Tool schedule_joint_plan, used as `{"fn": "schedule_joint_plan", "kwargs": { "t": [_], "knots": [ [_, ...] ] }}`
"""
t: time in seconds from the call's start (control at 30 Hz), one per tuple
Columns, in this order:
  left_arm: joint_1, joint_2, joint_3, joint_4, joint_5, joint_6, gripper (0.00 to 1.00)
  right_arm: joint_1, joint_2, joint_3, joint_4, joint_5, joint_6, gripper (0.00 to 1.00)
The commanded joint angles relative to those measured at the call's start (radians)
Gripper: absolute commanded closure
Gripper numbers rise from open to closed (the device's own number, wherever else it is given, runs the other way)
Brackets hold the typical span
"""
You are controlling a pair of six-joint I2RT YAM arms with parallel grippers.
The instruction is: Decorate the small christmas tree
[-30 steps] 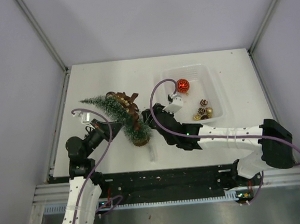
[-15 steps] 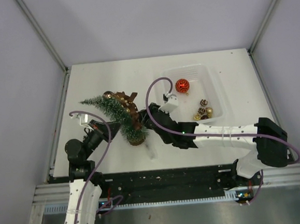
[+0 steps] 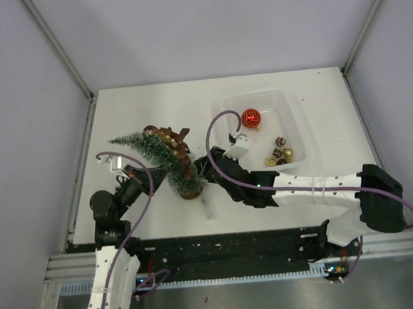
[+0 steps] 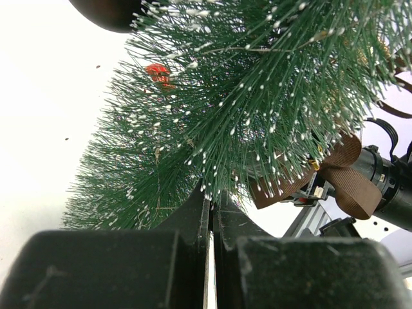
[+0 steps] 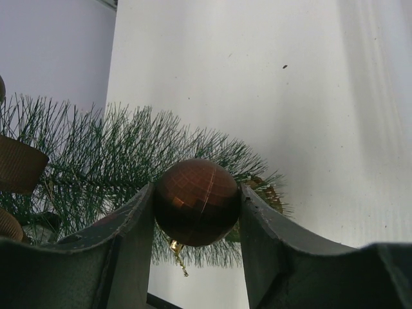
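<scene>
The small christmas tree [image 3: 156, 155] is held tilted, its tip to the far left and its wooden disc base [image 3: 190, 191] near the table's front. Brown ribbon bows [image 3: 174, 138] hang on it. My left gripper [image 3: 152, 175] is shut on the tree's lower bristles, which fill the left wrist view [image 4: 212, 116] above the closed fingers [image 4: 193, 219]. My right gripper [image 3: 202, 163] is shut on a brown faceted bauble [image 5: 196, 203] with a gold cap. It holds the bauble right beside the tree's lower branches [image 5: 103, 174].
A clear plastic tray [image 3: 288, 105] at the back right holds a red bauble [image 3: 251, 118] and a few gold and brown baubles [image 3: 281, 152]. A small pale object [image 3: 209, 209] lies on the table in front of the tree's base. A red ornament [image 4: 156, 71] shows among the bristles.
My right gripper, holding the brown bauble, pushed left toward the tree and then eased back slightly to the right. The tree's base shifted a little left. The left arm barely moved.
</scene>
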Motion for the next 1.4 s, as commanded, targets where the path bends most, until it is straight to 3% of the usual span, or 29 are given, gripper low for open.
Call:
{"fn": "schedule_joint_plan", "kwargs": {
  "t": [0.0,0.47,0.73,0.87,1.07,1.37],
  "knots": [
    [-0.005,0.004,0.016,0.089,-0.004,-0.014,1.00,0.015,-0.058,-0.020,0.031,-0.004,-0.023,0.69],
    [-0.005,0.001,0.006,0.115,0.049,0.009,1.00,0.015,-0.150,-0.098,0.068,-0.047,-0.120,0.24],
    [-0.005,0.000,0.004,0.116,0.059,0.012,1.00,-0.026,-0.321,-0.169,-0.016,0.017,-0.195,0.22],
    [-0.003,-0.002,0.004,0.119,0.062,0.015,1.00,-0.176,-0.385,-0.166,-0.035,0.008,-0.281,0.22],
    [-0.005,-0.002,0.001,0.122,0.085,0.027,1.00,-0.505,-0.165,0.007,-0.164,-0.131,-0.448,0.19],
    [-0.003,-0.013,-0.007,0.124,0.122,0.059,1.00,-0.657,0.309,0.303,-0.067,-0.148,-0.696,0.01]
  ]
}}
